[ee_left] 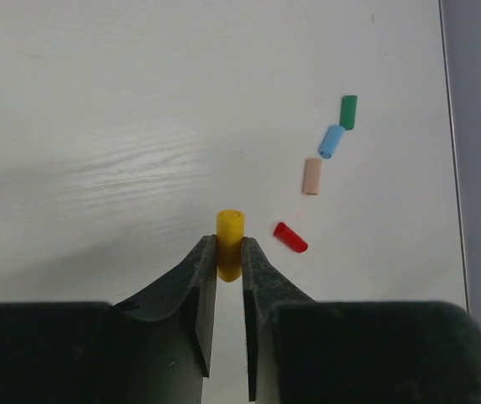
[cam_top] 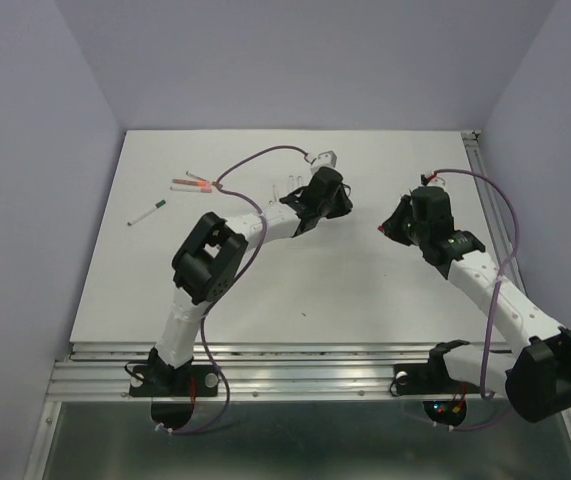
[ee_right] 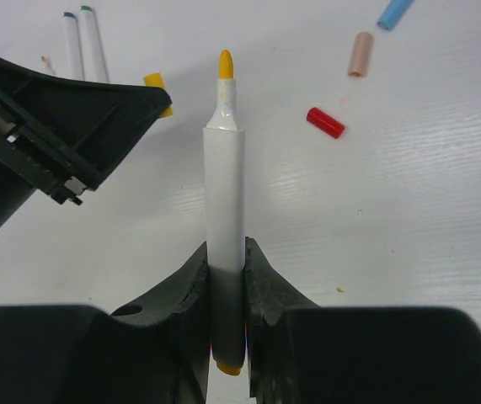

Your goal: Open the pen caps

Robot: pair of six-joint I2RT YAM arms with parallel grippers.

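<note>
Our left end effector (ee_left: 227, 255) clenches the yellow cap (ee_left: 230, 227); our right end effector (ee_right: 226, 252) grasps the white pen body (ee_right: 224, 181), tip bared. We judge they are held apart to free it. The red cap (ee_left: 291, 238), pink cap (ee_left: 312, 176), blue cap (ee_left: 332, 140) and green cap (ee_left: 349, 112) lie at frame right on the counter (ee_left: 97, 126).

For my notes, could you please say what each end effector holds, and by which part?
Left end effector: short yellow plastic cap, by its near half. Right end effector: white yellow-tipped pen body, near its rear end.
</note>
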